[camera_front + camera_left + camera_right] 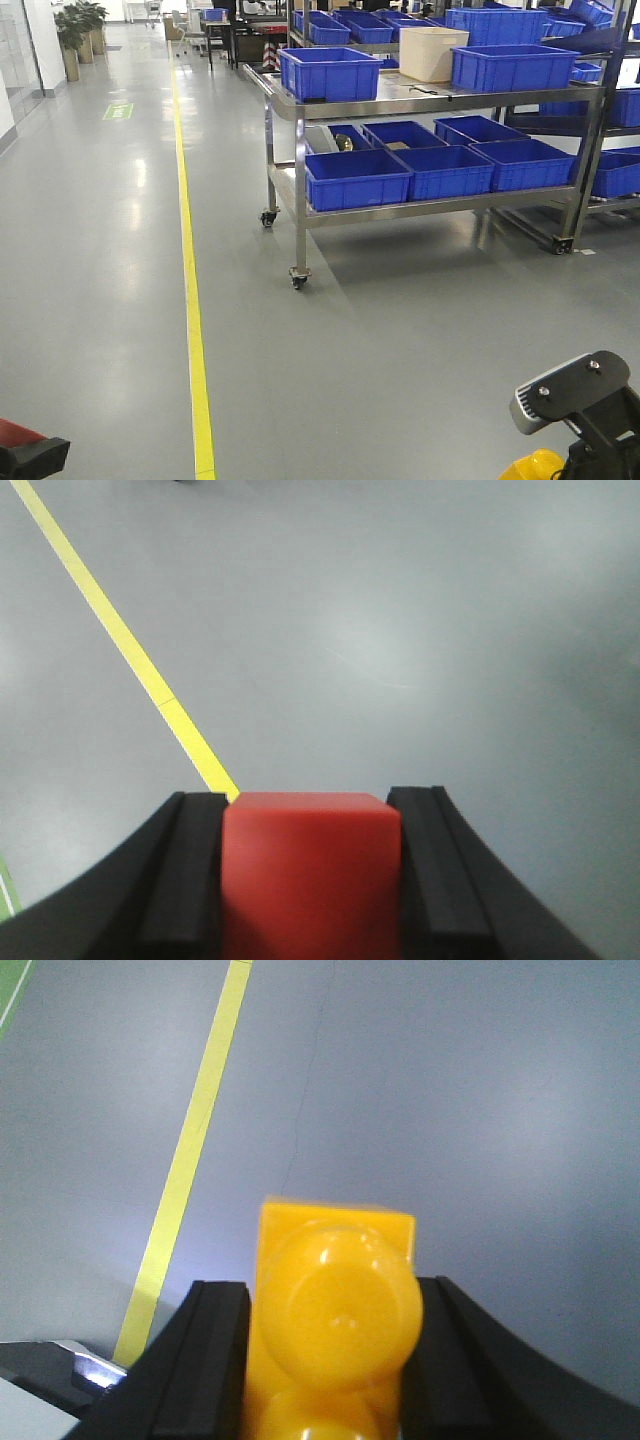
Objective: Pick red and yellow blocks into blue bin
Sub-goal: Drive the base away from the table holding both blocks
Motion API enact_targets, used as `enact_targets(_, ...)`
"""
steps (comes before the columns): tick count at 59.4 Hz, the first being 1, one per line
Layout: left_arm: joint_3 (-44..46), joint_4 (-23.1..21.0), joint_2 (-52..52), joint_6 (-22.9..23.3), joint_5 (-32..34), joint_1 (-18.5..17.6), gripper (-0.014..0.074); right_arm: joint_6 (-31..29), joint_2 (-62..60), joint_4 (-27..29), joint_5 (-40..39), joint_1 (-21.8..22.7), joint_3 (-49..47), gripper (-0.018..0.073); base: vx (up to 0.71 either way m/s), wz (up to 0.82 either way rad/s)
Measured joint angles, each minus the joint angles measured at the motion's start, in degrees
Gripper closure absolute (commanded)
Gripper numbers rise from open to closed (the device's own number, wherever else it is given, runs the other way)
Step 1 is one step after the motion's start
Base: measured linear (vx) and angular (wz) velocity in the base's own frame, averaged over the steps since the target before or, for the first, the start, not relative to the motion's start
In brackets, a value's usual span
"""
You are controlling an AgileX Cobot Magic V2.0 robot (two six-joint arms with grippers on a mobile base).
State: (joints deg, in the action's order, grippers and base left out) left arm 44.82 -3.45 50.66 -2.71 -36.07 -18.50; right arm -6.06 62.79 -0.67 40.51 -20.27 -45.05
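Observation:
The red block (pixel 310 880), a plain cube, sits clamped between the black pads of my left gripper (pixel 310 802), which is shut on it above bare grey floor. In the front view this gripper (pixel 30 458) shows at the bottom left corner with a bit of red (pixel 14 432) on it. The yellow block (pixel 335 1310), studs facing the camera, is held between the pads of my right gripper (pixel 330 1295), shut on it. Its yellow edge (pixel 530 467) shows at the bottom right of the front view. I cannot pick out the blue bin; only ribbed blue crates show.
A steel wheeled cart (pixel 300 180) stands ahead to the right, with several blue crates (pixel 357 178) on two shelves and a beige tub (pixel 430 52) on top. A yellow floor line (pixel 190 300) runs forward on the left. More racks and potted plants (pixel 75 30) stand farther back.

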Motion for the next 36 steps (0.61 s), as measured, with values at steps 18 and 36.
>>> enact_targets(18,0.00,0.00,0.00,0.00,0.00,0.00,0.0357,0.00,0.00,0.00,0.04,0.00,0.00,0.0246,0.24,-0.05)
enact_targets(36,0.00,0.00,0.00,0.00,0.05,0.00,0.0357,0.00,0.00,0.00,0.04,0.00,0.00,0.0246,0.30,-0.14)
